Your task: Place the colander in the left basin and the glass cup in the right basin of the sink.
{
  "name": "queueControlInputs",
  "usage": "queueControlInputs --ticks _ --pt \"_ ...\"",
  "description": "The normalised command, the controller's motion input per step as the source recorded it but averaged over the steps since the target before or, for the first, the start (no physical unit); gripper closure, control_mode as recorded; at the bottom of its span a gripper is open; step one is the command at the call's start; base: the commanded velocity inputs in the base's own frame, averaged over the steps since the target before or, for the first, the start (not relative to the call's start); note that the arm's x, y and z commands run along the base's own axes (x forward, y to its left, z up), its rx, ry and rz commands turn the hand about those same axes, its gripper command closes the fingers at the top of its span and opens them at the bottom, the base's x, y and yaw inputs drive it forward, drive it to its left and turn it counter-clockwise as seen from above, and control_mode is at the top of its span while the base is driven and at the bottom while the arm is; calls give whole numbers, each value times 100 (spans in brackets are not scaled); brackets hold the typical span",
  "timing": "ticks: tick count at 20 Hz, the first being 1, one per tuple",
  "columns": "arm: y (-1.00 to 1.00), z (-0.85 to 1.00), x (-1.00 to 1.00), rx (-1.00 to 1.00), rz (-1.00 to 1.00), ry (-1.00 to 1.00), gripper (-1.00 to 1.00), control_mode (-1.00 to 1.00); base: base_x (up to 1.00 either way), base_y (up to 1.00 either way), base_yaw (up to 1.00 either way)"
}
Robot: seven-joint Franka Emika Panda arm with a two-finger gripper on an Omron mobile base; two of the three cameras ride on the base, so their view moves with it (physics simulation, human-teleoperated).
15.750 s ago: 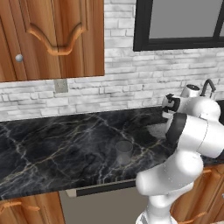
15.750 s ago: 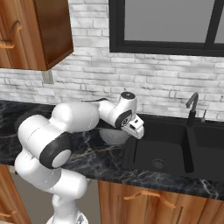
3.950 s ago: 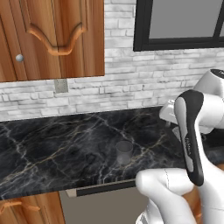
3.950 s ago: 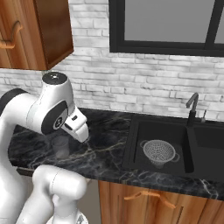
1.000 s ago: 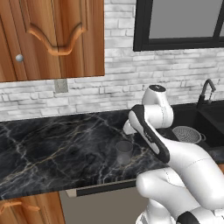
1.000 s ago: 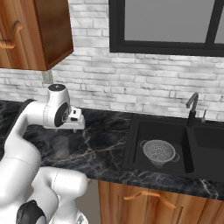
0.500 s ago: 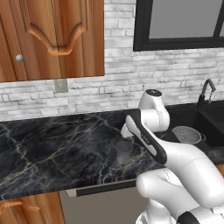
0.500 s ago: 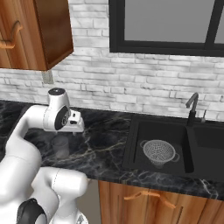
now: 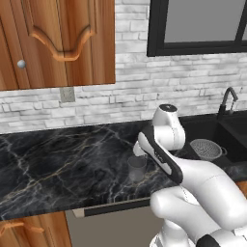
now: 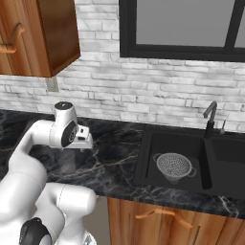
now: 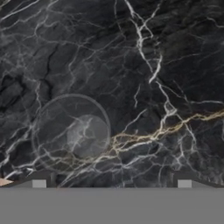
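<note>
Glass cup [image 11: 72,133], a small translucent grey tumbler, stands upright on the black marble counter [image 11: 175,65], below and left of the gripper's [image 10: 85,139] wide, empty jaws. Silvery mesh colander [image 10: 173,166] already sits in the left basin [image 10: 153,158].

You have a black marble counter [image 9: 58,159] veined in white and gold, running along the brick wall. The glass cup [image 9: 137,168] stands upright on it near the front edge. The matte-black sink [image 10: 143,165] is set into the counter's right end.
</note>
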Motion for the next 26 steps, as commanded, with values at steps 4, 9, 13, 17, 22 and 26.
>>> queueControlInputs --ticks 4,9,13,17,22,26 --pt "0 -21 5 0 0 2 -100 -100 0 0 0" --pt "0 -19 6 0 0 4 -100 -100 0 0 0" --pt "0 -20 3 0 0 4 -100 -100 0 0 0" --pt "0 -14 6 0 0 1 -100 -100 0 0 0" --pt "3 -14 11 0 0 1 -100 -100 0 0 0" --pt "9 -16 11 0 0 2 -100 -100 0 0 0"
